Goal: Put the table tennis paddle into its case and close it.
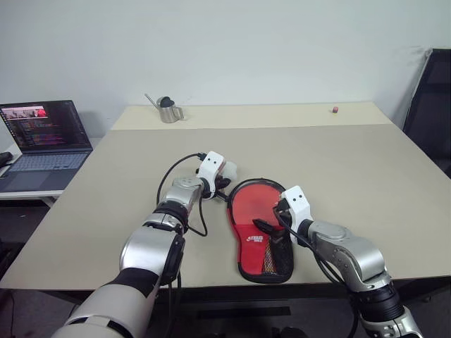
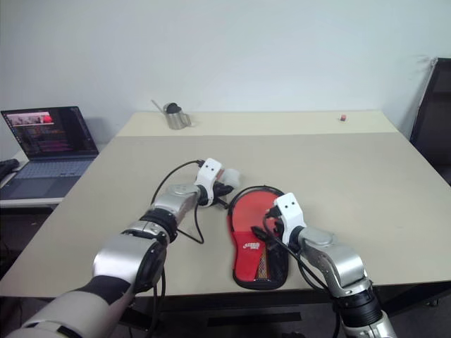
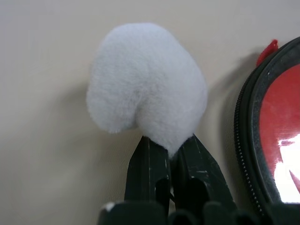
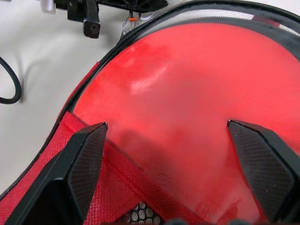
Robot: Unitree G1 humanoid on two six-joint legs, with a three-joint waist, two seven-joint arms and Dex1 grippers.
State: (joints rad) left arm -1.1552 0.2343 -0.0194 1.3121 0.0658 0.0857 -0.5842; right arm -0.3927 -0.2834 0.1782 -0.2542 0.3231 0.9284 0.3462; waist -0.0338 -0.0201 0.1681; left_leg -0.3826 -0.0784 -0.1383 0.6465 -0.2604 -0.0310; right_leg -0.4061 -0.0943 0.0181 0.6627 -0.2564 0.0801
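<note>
The table tennis paddle [image 1: 252, 203] lies with its red face up inside the case [image 1: 280, 266], which lies open on the table near the front edge. The case's black zip edging [image 3: 243, 136] rings the red face, and its red fabric with white lettering and a mesh pocket covers the handle end. My left gripper [image 3: 169, 146] is shut on a white fluffy ball [image 3: 145, 79] just left of the case's round end. My right gripper [image 4: 166, 126] hangs open right over the paddle's face [image 4: 187, 93], its fingers [image 4: 84, 154] spread wide with nothing between them.
A black cable [image 1: 168, 184] loops on the table beside my left wrist. A metal cup [image 1: 169, 111] and a small red thing [image 1: 335, 109] sit at the far edge. An open laptop [image 1: 46, 141] stands on a side desk to the left, a black chair [image 1: 431, 105] to the right.
</note>
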